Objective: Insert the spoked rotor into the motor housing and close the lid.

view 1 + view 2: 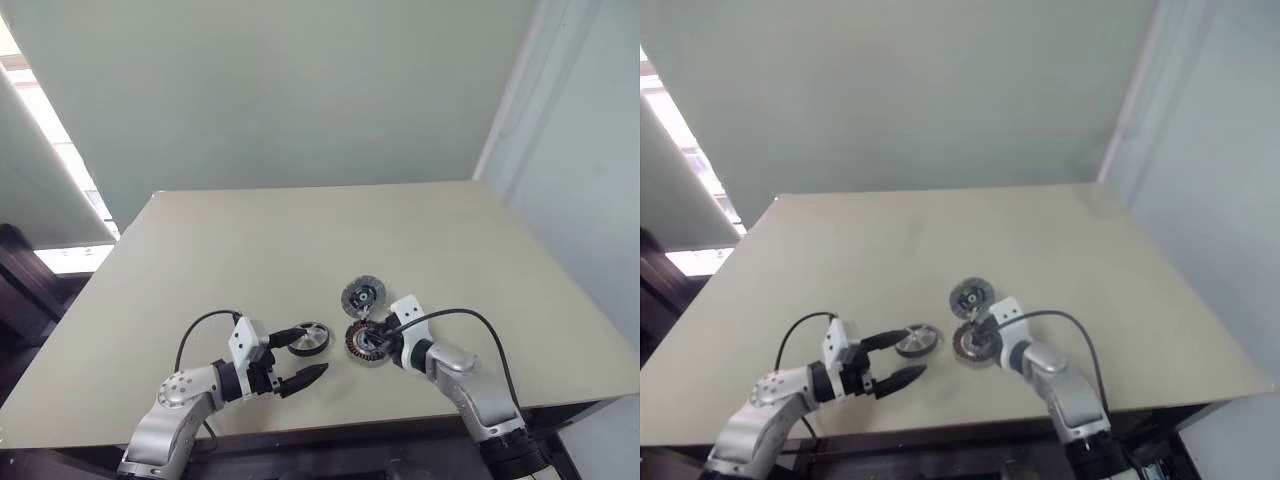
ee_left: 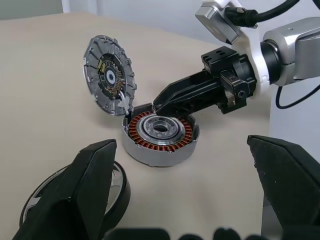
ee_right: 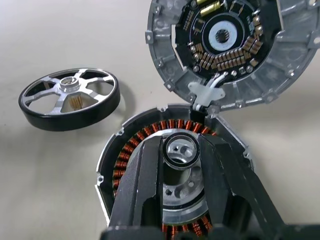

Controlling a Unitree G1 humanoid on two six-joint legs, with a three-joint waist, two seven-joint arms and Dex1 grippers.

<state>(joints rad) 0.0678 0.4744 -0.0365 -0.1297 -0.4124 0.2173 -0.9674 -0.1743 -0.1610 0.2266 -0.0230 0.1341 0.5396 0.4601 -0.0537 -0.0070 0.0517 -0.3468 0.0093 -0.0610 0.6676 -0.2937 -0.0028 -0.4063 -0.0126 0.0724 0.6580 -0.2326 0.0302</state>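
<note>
1. While lying flat on the beige worktop (image 1: 300, 240), spoked rotor (image 3: 69, 98) sits apart from the other parts: silver spokes, dark outer rim, near the front edge and to the left of the housing.
2. Just right of it, motor housing (image 2: 160, 135) rests open on the worktop, copper windings ringing a silvery centre.
3. Hinged at the housing's far edge, lid (image 2: 109, 75) stands tilted up, inner side showing a dark circuit board with small components.
4. Over the housing, right gripper (image 3: 182, 165) reaches in from the right, black fingers (image 3: 142, 185) closed on a small ring-shaped bearing at the central hub, tips close to the hinge; hard to tell whether pressing on the hub or merely alongside it.
5. Beside the rotor, left gripper (image 1: 305, 355) hangs with fingers spread wide, holding nothing; one fingertip just at the rotor's rim, the other nearer the front edge.
</note>
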